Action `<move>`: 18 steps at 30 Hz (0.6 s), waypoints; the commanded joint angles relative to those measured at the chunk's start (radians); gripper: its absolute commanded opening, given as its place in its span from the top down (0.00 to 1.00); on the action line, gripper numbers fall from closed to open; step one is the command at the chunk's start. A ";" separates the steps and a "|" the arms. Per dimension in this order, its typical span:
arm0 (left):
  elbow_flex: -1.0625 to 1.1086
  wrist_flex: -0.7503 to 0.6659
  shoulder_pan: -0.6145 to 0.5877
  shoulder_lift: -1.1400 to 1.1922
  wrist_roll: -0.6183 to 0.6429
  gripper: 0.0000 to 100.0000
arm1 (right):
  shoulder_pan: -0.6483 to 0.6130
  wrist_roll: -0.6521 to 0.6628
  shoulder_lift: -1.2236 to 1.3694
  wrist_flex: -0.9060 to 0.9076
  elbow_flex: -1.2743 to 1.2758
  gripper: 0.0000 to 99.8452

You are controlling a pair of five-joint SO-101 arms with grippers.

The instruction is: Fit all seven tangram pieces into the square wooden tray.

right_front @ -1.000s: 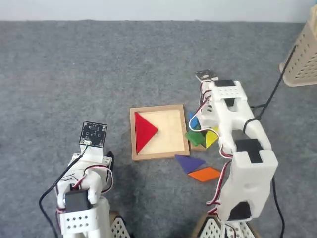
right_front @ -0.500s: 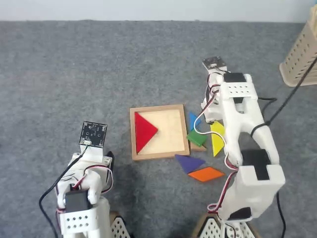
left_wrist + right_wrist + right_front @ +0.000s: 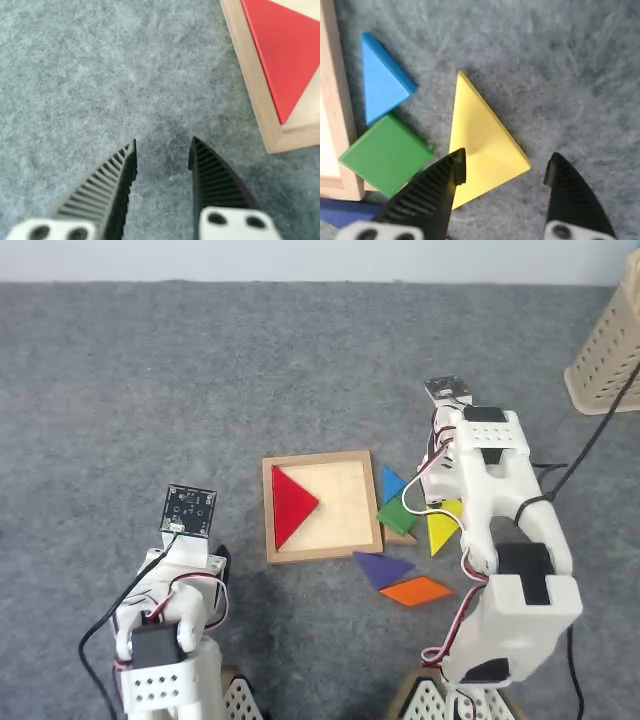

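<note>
1. High view: the tray [image 3: 318, 457] lies square-on in the middle of the counter [image 3: 150, 390], between the two arms.
2. A red triangle [image 3: 291, 504] lies in the tray. Its long side runs along the left wall, far to near, and its right-angle corner points toward the tray's middle. The other tray floor is bare wood.
3. A blue triangle [image 3: 392, 483] lies just outside the tray's right rim, long edge beside the rim, tip pointing away from it.
4. A green square [image 3: 397, 516] sits turned like a diamond, touching the blue triangle and close to the rim.
5. A yellow triangle [image 3: 441, 527] lies right of the square, partly under the right arm. Its long axis runs far to near, and one narrow tip points away from the arm bases.
6. A purple triangle [image 3: 384, 567] lies off the tray's near right corner. An orange parallelogram [image 3: 413, 590] lies just beside it, long axis across the view.
7. Right wrist view: the right hand [image 3: 508, 153] is spread wide and holds nothing. One finger is over the yellow triangle's edge, the other over bare counter.
8. Left wrist view: the left hand [image 3: 164, 141] is partly open and empty, over the counter near a tray corner.
9. Grey, felt-like fabric covers the counter. A pale wall [image 3: 300, 258] runs behind it, and a beige slotted crate [image 3: 612, 350] stands at the far right.
</note>
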 commanded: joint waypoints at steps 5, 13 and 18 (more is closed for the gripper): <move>-0.012 0.005 0.000 -0.006 -0.005 0.83 | -0.010 -0.005 0.124 -0.008 -0.077 0.68; -0.012 0.005 0.000 -0.006 -0.005 0.83 | -0.099 -0.005 0.165 0.041 -0.074 0.68; -0.012 0.005 0.000 -0.006 -0.005 0.83 | -0.062 -0.014 0.104 0.041 -0.075 0.68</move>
